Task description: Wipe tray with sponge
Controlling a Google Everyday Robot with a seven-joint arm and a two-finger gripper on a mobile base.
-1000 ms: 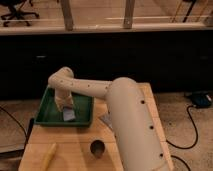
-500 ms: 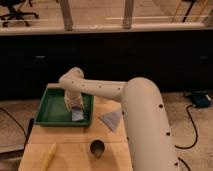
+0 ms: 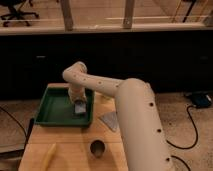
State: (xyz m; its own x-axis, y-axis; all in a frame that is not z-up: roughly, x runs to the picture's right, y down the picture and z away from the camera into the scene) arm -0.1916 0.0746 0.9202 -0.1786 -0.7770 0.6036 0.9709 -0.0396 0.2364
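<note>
Gripper (image 3: 78, 102) is pointing down into the green tray (image 3: 52, 108), near its right wall, w/ the arm (image 3: 100, 84) stretching away to gripper's right. Sponge (image 3: 80, 108), grey-blue, is lying directly beneath gripper, touching it, on tray floor. Whether gripper is clamping it: cannot tell. Grey triangular piece (image 3: 110, 120) is lying right of gripper, outside tray, on wooden table (image 3: 70, 145); dark cup (image 3: 97, 148) is standing nearer cam.

My gripper (image 3: 79, 104) sits low in the green tray (image 3: 54, 109), hiding part of the sponge (image 3: 80, 109); my arm (image 3: 136, 117) runs off the bottom edge.
</note>
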